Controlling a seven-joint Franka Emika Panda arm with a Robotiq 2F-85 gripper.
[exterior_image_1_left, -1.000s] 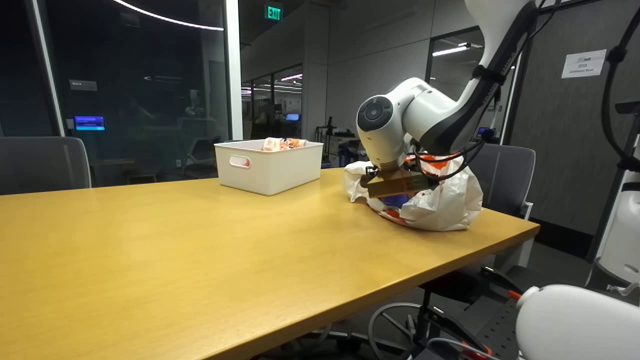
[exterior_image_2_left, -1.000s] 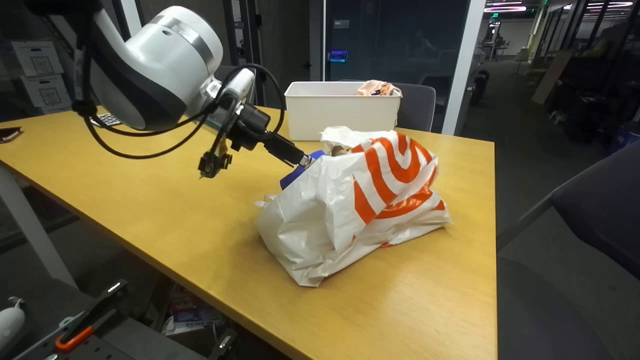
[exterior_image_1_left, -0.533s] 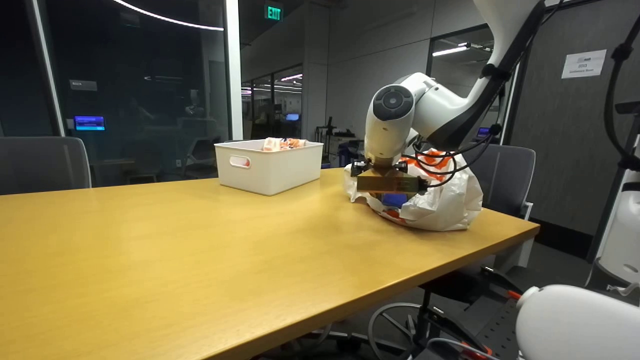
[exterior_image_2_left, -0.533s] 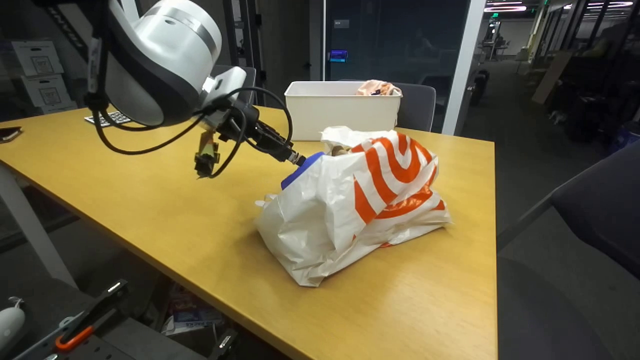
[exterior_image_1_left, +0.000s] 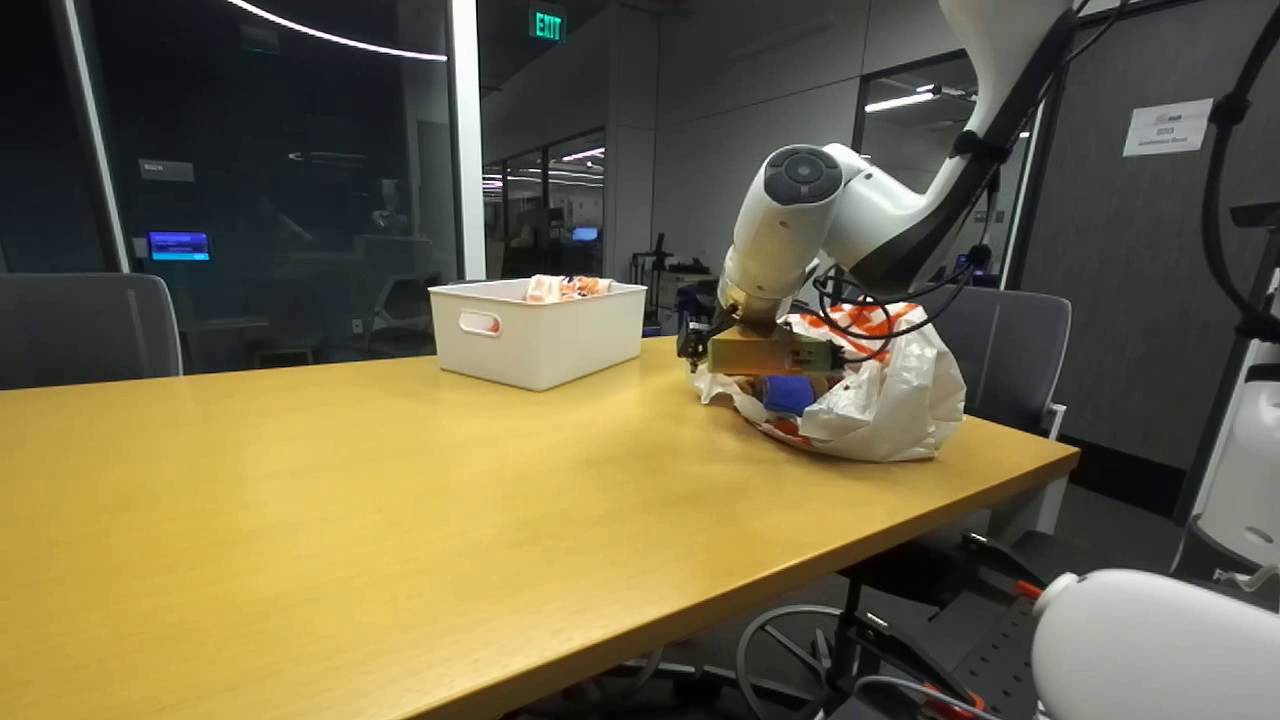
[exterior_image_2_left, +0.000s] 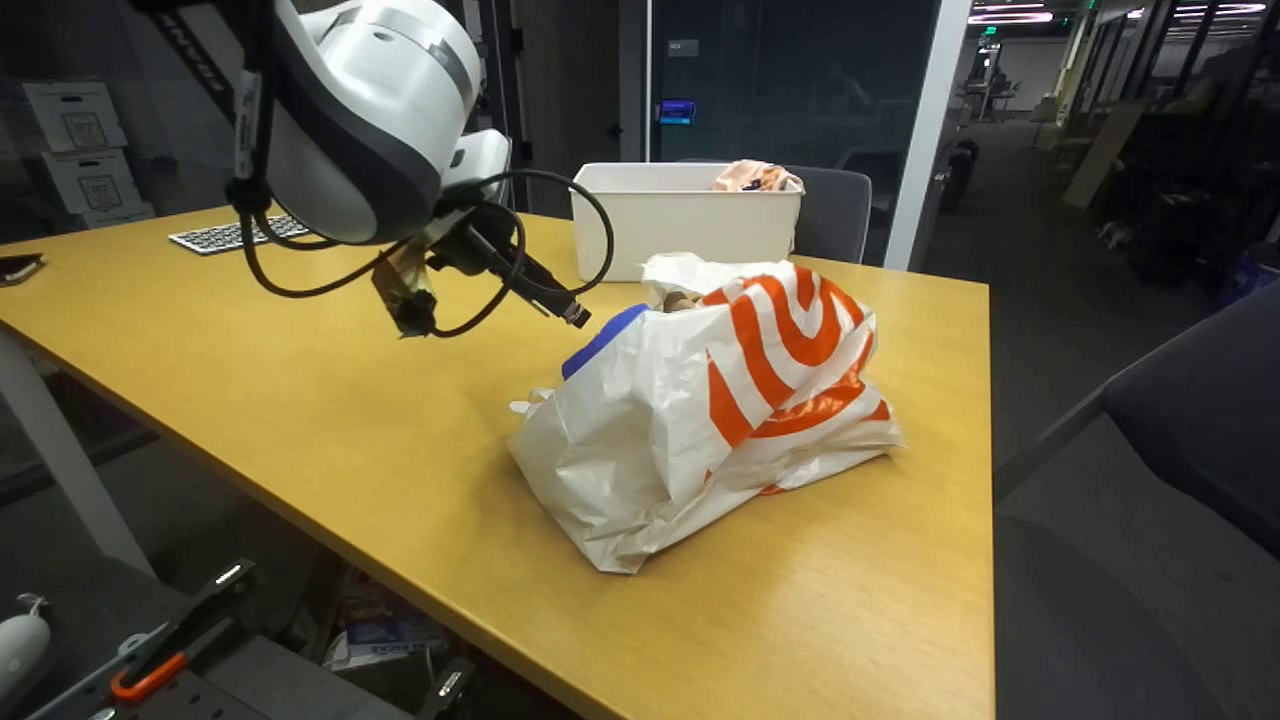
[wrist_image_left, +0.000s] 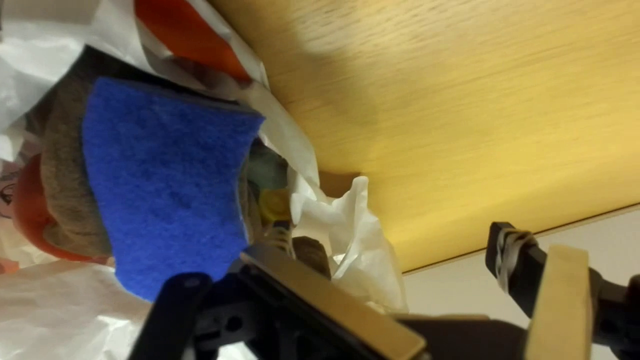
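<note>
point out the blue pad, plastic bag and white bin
Blue pad (wrist_image_left: 167, 187), wrist view: middle of face
Plastic bag (exterior_image_2_left: 725, 405), in an exterior view: striped side
White bin (exterior_image_2_left: 690, 228), in an exterior view: long wall

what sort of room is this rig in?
Most likely an office meeting room: a large wooden table, grey chairs beside it, and a posted paper sign whose small, blurry lower line seems to read "Conference Room".
</note>
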